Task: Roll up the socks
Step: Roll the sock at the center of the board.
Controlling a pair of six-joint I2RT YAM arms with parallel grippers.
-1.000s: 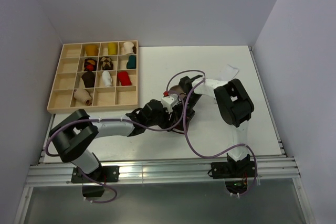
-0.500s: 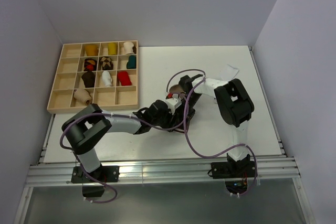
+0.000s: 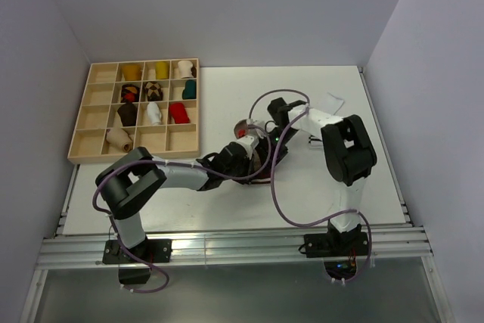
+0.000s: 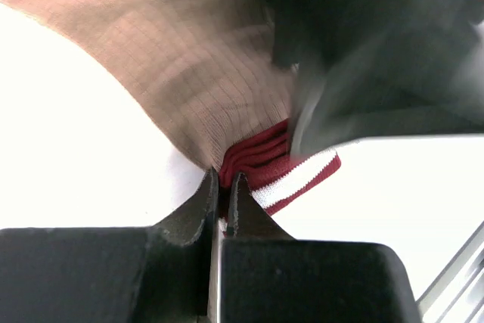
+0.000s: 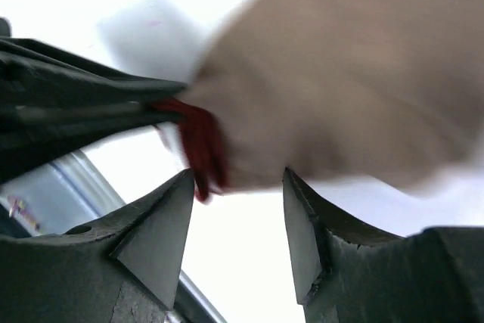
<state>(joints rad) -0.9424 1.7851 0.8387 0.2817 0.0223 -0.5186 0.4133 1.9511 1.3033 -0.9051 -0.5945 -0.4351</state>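
Note:
The brown sock [image 4: 189,73] with its maroon-and-white striped cuff [image 4: 299,175] lies bunched near the table's middle [image 3: 243,128]. My left gripper [image 4: 224,191] is shut, pinching the maroon edge of the cuff between its tips; in the top view it sits at the sock's left side. My right gripper [image 5: 236,187] stands open right at the sock [image 5: 340,73], with nothing between its fingers and the maroon cuff [image 5: 200,145] off its left finger. From above it hovers at the sock's right side [image 3: 266,132]. The sock is blurred in the right wrist view.
A wooden compartment tray [image 3: 83,141] holding several rolled socks sits at the back left. A pale flat piece [image 3: 330,102] lies at the back right. Purple cables loop over both arms. A metal rail [image 3: 227,247] runs along the near table edge.
The left gripper has shut on the striped cuff. The right gripper has opened, let go of the sock and drawn back a little.

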